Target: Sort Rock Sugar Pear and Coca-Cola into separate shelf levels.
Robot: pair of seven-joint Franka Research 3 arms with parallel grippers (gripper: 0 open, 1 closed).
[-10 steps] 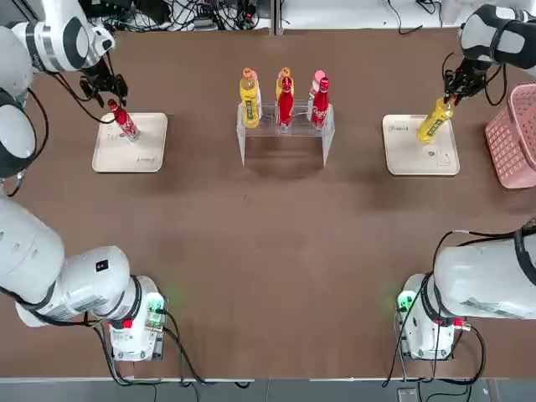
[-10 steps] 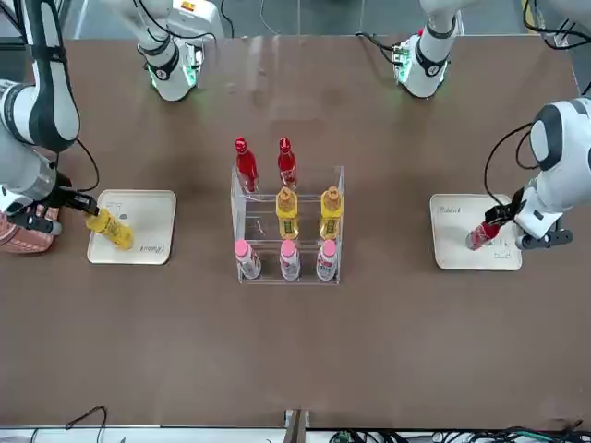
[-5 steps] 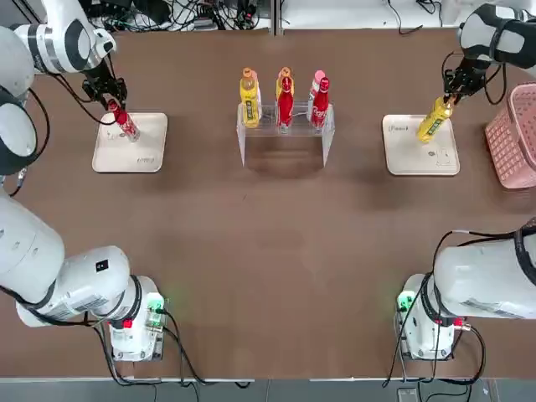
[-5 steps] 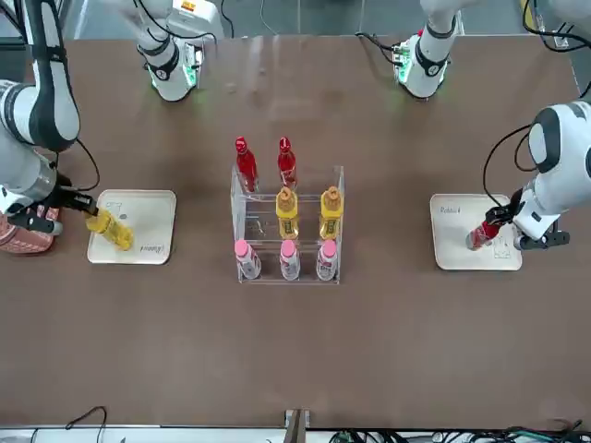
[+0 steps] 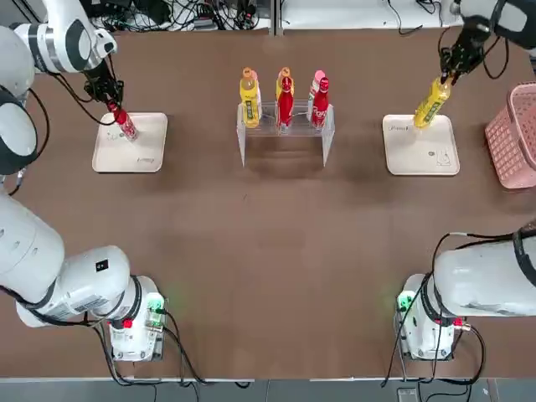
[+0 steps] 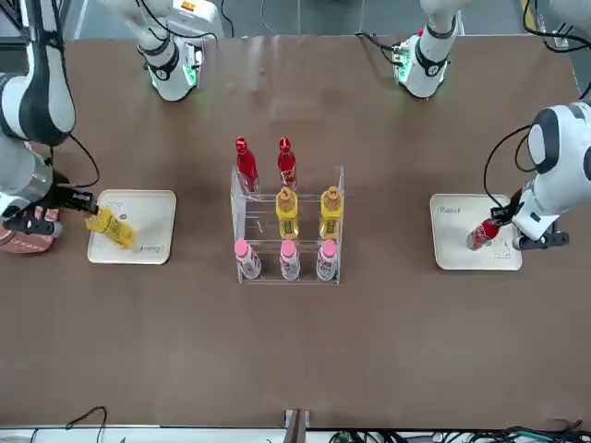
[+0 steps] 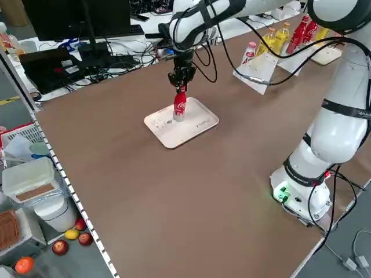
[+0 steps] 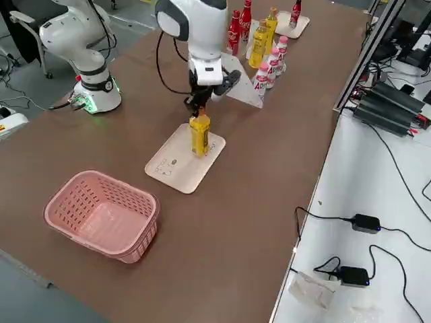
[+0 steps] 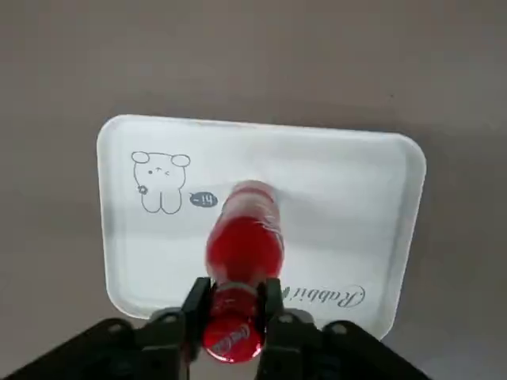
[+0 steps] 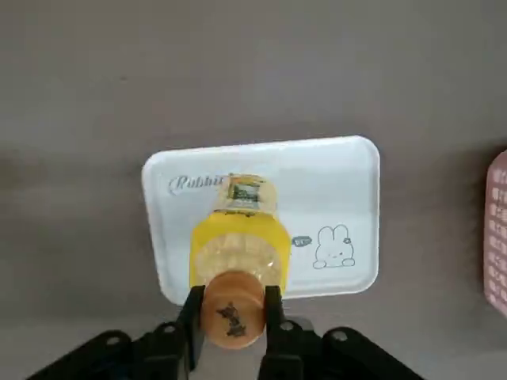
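Top view: left gripper (image 5: 112, 106) clamps Coca-Cola (image 5: 126, 124) on its tray (image 5: 130, 143); right gripper (image 5: 447, 73) clamps Rock Sugar Pear (image 5: 431, 104).

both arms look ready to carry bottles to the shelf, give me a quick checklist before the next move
1. Left gripper fingers shut on the Coca-Cola bottle at its cap: ok.
2. Right gripper fingers shut on the Rock Sugar Pear bottle at its cap: ok.
3. Yellow bottle lifted clear of the right tray: cannot tell.
4. Red bottle off the left tray: cannot tell; its base looks to stand on it.
5. Free slot on the clear shelf: ok, the yellow row has a gap.
6. Table path to the shelf free: ok.
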